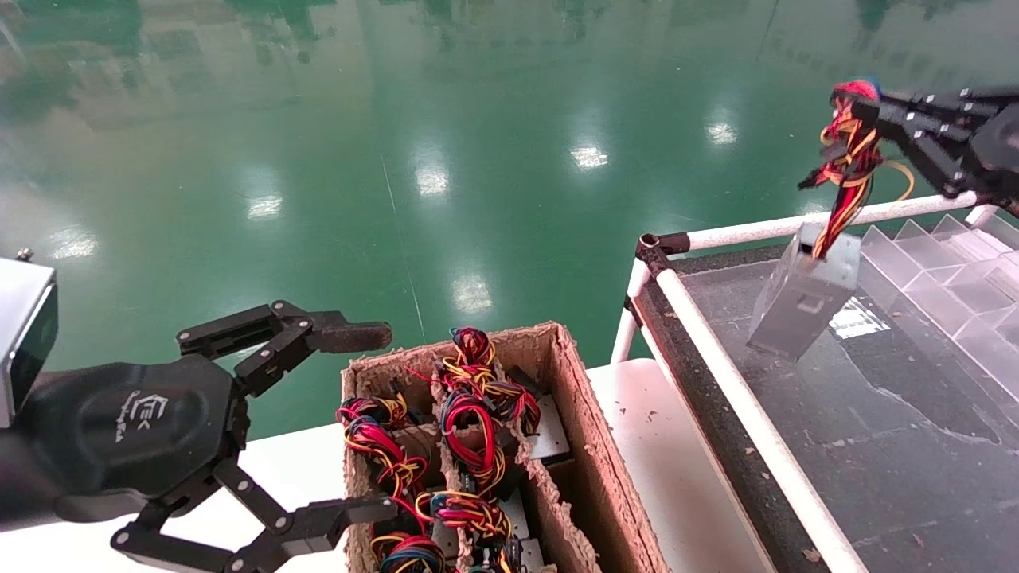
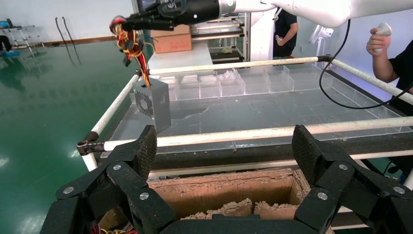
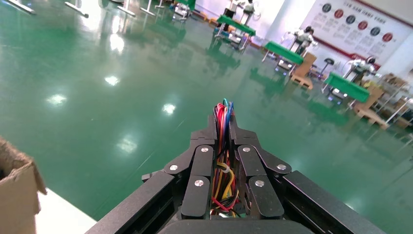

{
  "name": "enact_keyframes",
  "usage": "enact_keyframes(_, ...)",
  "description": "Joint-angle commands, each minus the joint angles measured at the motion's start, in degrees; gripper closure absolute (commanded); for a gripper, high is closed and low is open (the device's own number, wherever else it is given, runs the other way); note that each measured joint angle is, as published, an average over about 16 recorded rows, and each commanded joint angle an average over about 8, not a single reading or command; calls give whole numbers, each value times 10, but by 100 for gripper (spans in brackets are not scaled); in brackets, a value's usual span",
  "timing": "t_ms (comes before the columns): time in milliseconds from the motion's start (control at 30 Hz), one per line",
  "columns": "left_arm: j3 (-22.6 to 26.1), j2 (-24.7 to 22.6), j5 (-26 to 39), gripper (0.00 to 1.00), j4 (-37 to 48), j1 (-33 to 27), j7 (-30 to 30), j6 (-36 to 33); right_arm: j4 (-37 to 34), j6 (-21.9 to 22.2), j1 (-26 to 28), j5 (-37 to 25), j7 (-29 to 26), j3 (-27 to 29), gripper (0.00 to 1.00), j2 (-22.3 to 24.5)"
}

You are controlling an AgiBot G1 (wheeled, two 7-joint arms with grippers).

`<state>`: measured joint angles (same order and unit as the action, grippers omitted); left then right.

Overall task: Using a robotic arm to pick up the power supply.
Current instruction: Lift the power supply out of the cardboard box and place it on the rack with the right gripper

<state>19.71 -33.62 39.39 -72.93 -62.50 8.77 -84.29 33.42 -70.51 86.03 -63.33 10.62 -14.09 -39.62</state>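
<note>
Power supply (image 1: pixel 804 296) airborne.
Right gripper (image 1: pixel 864 119) clamps its wire bundle (image 1: pixel 848 163); left gripper (image 1: pixel 362 422) parked, fingers spread, by cardboard box (image 1: pixel 593 446).

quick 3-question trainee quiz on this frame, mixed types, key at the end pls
1. True or false: the right gripper grips the power supply by its metal case.
2. Where does the power supply hang?
A. inside the cardboard box
B. above the dark conveyor surface, past the white rail
C. on the green floor
3. Fill in: the left gripper is ____ and holds nothing, beside the cardboard box.

Key:
1. False; its fingers are clamped on the wire bundle, and the case dangles tilted below.
2. B
3. open
</note>
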Motion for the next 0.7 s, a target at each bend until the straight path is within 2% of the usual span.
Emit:
enact_keyframes(33,0,0,0,0,0,0,0,0,-6,-4,-6,-1,4,-1,100,2)
enact_keyframes(700,0,0,0,0,0,0,0,0,-94,38,48,-36,44,-28,100,-100)
